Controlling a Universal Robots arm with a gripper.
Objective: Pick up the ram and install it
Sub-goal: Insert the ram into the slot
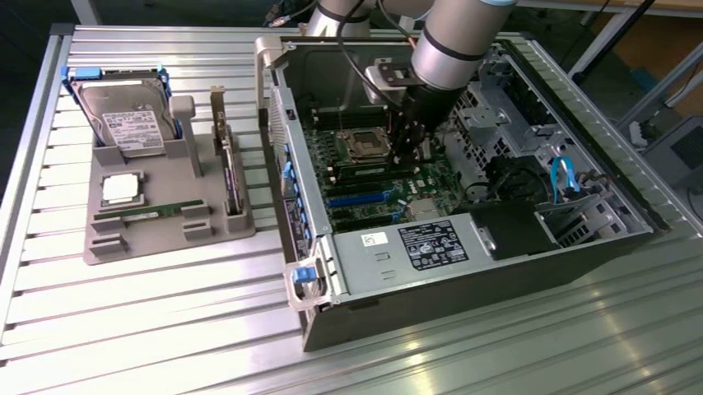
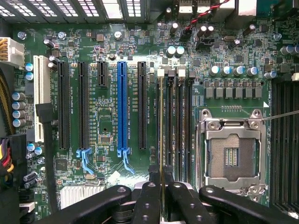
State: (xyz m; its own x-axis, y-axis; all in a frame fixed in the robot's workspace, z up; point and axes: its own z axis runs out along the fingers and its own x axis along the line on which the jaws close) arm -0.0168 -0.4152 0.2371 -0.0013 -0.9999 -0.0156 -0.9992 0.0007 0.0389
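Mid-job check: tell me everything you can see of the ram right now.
The ram shows edge-on in the wrist view, a thin, straight, yellowish line. The gripper holds one end, its black fingers shut on both faces. It stands on edge, lined up along the white-latched memory slot, near the empty processor socket. Whether it is seated in that slot cannot be told. Its chips are hidden from this angle.

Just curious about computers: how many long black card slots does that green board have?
3: two black slots beside the white slot, a third between the blue slot and the memory slots.
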